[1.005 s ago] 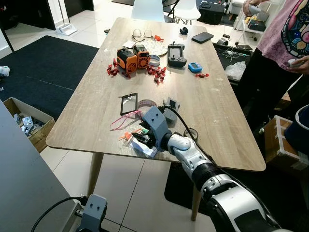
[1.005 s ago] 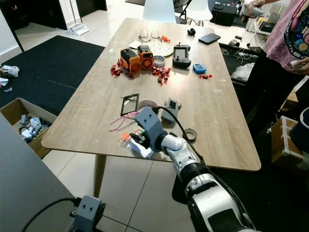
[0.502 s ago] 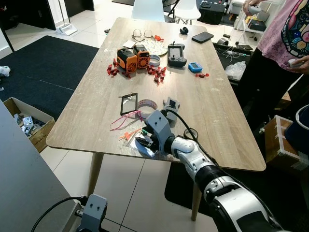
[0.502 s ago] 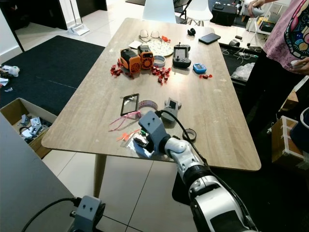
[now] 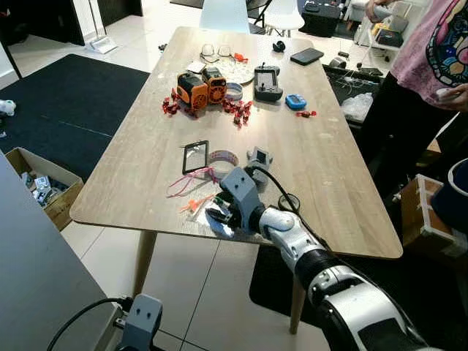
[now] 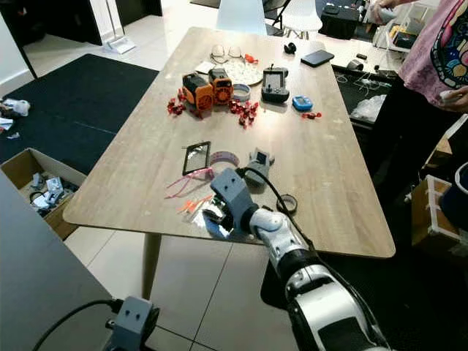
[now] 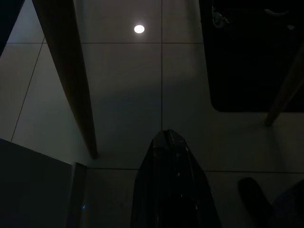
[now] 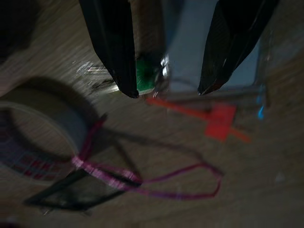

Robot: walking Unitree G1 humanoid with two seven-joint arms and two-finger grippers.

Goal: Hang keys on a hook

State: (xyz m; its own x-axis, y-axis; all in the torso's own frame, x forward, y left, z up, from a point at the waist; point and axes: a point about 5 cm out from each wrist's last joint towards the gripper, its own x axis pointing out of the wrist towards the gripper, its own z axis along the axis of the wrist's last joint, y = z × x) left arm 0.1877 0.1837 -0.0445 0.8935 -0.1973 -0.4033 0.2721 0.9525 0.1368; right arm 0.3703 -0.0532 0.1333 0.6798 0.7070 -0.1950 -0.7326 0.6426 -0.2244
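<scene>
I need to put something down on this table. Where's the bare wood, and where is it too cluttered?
Bare wood runs along the table's left side, beside the black-framed card, and over the right half past the black ring. The far end is crowded around the orange gadgets and controller. The near edge is busy where the right pincer works beside the pink cord.

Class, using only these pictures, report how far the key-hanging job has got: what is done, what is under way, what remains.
Done: nothing hung; no hook can be made out. Under way: the right hand, fingers open, sits low at the near edge of the table, straddling a clear packet beside a pink cord and a roll of tape. The left hand hangs idle, shut. Left: grasping, lifting and hanging.
</scene>
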